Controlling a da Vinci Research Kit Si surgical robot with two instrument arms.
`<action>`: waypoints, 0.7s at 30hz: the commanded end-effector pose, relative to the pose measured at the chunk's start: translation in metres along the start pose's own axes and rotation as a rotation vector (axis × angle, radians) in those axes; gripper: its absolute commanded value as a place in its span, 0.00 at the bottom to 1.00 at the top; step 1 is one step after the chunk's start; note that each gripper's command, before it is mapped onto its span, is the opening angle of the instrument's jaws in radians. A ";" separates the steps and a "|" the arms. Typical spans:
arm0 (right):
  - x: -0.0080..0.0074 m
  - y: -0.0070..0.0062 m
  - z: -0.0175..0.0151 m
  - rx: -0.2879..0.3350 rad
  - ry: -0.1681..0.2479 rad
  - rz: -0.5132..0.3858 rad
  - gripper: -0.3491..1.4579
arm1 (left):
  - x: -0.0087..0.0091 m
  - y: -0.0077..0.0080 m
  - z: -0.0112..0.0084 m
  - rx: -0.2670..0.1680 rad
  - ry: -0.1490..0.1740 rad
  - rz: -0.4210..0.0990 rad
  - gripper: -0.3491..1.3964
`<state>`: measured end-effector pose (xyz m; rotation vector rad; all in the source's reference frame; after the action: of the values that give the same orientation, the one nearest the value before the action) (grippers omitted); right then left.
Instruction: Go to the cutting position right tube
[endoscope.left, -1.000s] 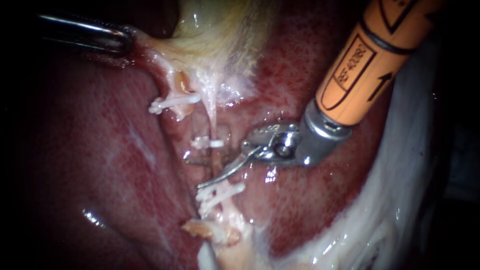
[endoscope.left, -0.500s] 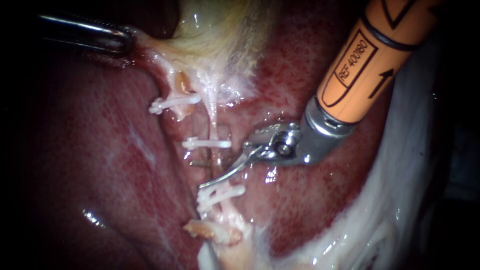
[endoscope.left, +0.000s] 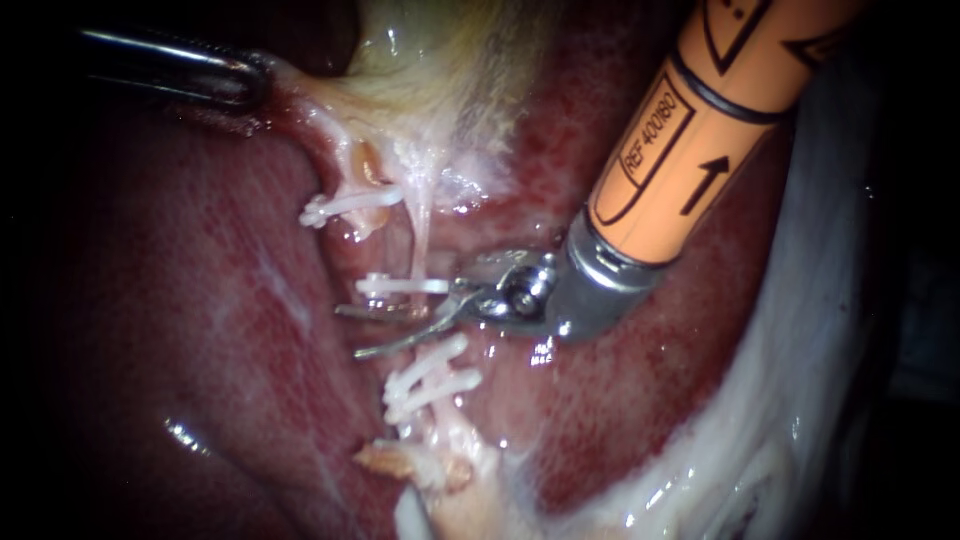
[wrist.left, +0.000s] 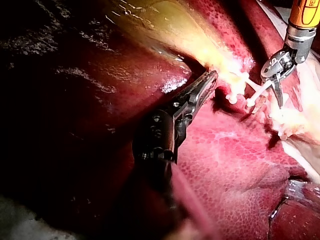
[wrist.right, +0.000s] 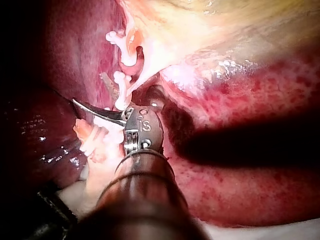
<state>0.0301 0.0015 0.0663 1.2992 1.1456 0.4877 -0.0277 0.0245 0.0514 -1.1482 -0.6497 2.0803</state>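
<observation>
The right tube (endoscope.left: 422, 235) is a thin pale strand running down from the gallbladder (endoscope.left: 440, 60). It carries one white clip (endoscope.left: 400, 285) above and two clips (endoscope.left: 430, 378) below. My right instrument (endoscope.left: 350, 333), on an orange shaft, has curved blades standing open across the tube in the gap between those clips. The right wrist view shows the same blades (wrist.right: 90, 90) apart beside the clip (wrist.right: 120, 90). My left instrument (endoscope.left: 240, 82) is shut on the gallbladder's edge at the upper left and holds it taut. It shows likewise in the left wrist view (wrist.left: 207, 82).
To the left a second tube ends in a stump with its own clip (endoscope.left: 345, 205). Dark red liver (endoscope.left: 200, 330) surrounds the tubes. Pale fatty tissue (endoscope.left: 800, 400) runs down the right side. A frayed pale stump (endoscope.left: 430, 465) lies below the lower clips.
My right instrument has moved left, and its open blades now reach farther across the tube between the clips. The left instrument has stayed put.
</observation>
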 end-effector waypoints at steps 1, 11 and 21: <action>0.0000 0.0000 0.0001 -0.005 0.003 -0.004 0.94 | 0.0000 0.0000 0.0000 0.000 0.000 0.000 0.00; 0.0000 -0.0001 0.0006 0.007 0.019 -0.011 0.94 | 0.0000 0.0000 0.0000 0.000 0.000 0.000 0.00; 0.0003 -0.0025 0.0018 0.041 0.050 -0.010 0.94 | 0.0000 0.0000 0.0000 0.000 0.000 0.000 0.00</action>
<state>0.0311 0.0001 0.0636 1.3229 1.2094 0.4940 -0.0277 0.0245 0.0514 -1.1474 -0.6492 2.0799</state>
